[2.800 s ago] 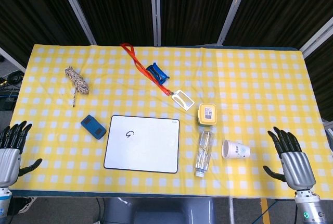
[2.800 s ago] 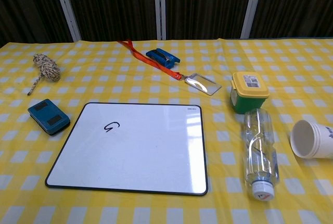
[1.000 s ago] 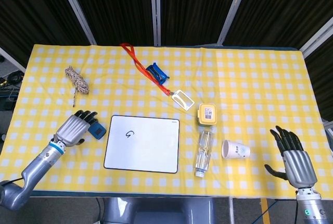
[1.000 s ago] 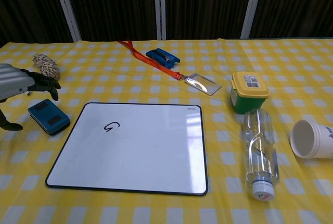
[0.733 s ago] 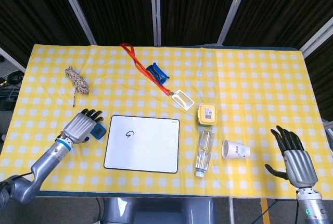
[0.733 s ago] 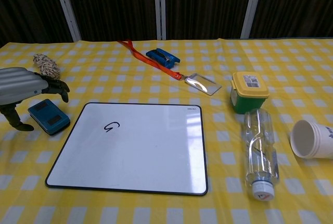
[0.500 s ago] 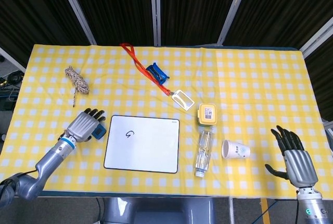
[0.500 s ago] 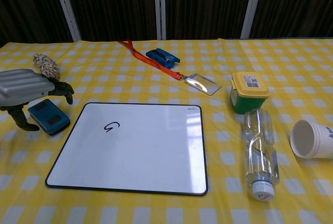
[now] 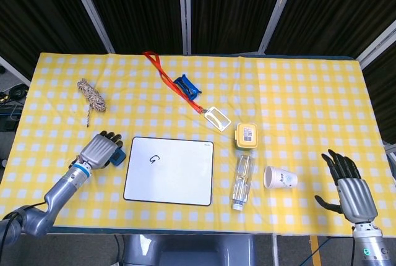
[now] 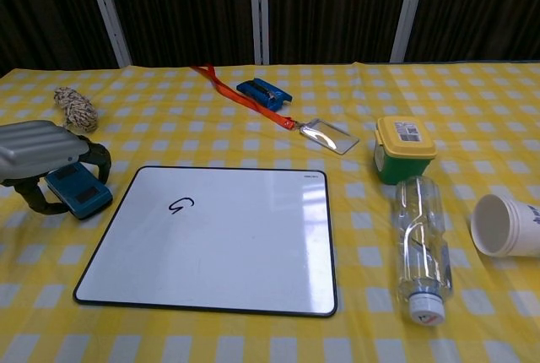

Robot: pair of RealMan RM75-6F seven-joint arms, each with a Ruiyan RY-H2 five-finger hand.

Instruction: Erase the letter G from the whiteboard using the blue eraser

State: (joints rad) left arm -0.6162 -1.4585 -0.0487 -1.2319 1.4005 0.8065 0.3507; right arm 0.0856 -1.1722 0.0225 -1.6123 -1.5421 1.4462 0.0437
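The blue eraser (image 10: 82, 191) lies on the yellow checked cloth just left of the whiteboard (image 10: 219, 245). My left hand (image 10: 38, 150) is down over it, thumb curled under its near left edge and fingers wrapped round its far right side. From the head view only a sliver of the eraser (image 9: 119, 156) shows beside the left hand (image 9: 99, 150). The letter G (image 10: 179, 205) is written near the board's upper left, also legible as G (image 9: 153, 159) on the whiteboard (image 9: 176, 176). At the table's near right edge my right hand (image 9: 349, 188) is spread and holds nothing.
A rope bundle (image 9: 91, 94) lies behind the left hand. An orange lanyard with a blue clip (image 9: 184, 85) and a badge (image 9: 217, 117) sit beyond the board. To its right are a yellow-lidded box (image 9: 245, 135), a lying bottle (image 9: 243, 181) and a tipped cup (image 9: 279, 177).
My left hand came in from the left edge, moved over the eraser, lowered and curled its fingers around it. The right hand stayed put.
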